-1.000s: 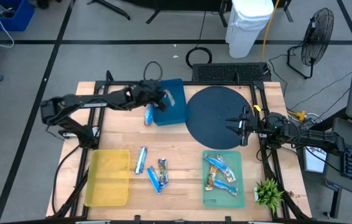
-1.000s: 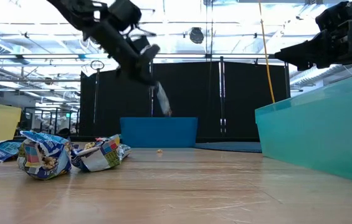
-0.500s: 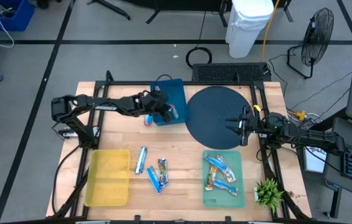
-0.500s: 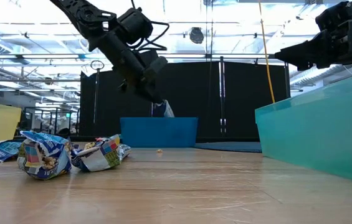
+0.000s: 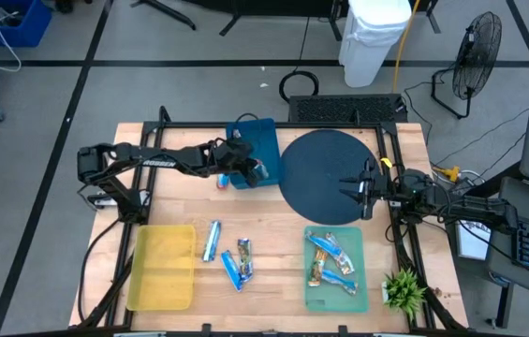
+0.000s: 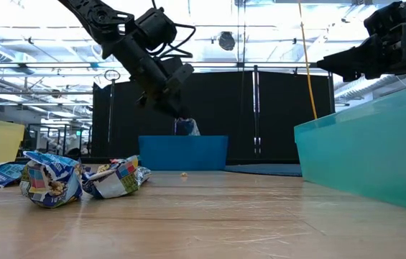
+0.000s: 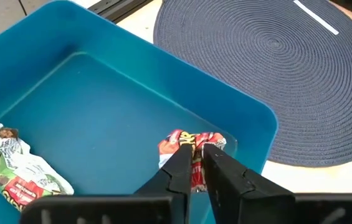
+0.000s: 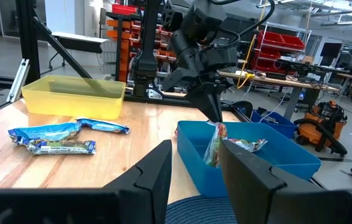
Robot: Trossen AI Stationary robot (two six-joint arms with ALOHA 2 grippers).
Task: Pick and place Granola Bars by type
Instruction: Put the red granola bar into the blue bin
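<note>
Our left end effector (image 7: 192,163) reaches over the blue tray (image 5: 257,150) at the far middle of the desk (image 5: 273,281), its fingers clenched on a reddish-brown granola bar (image 7: 191,149) held upright just inside the tray's wall. We judge it is held low inside so the bar lands with its own kind: a second red-and-green wrapped bar (image 7: 14,168) already lies on the tray floor.

The sorting shows in where the rest lie. Several blue-and-white bars (image 5: 331,260) rest in the green tray (image 5: 313,298) at the near right. Three more blue bars (image 5: 228,255) lie loose on the bare wood between that tray and the yellow tray (image 5: 163,267) at the near left, and another bar (image 5: 221,178) lies just beside the blue tray's left edge.

Our right end effector (image 8: 195,163) waits at the right edge of the desk, by the round mat (image 5: 325,173), its fingers spread apart and holding nothing.

The wrappers are thin crinkled foil, glossy and creased, likely to slip or crumple under a pinch. The trays are smooth hard plastic with rounded corners and low walls, the green and yellow ones translucent. The mat is dark and woven in a spiral, and the desk is pale planked wood.
</note>
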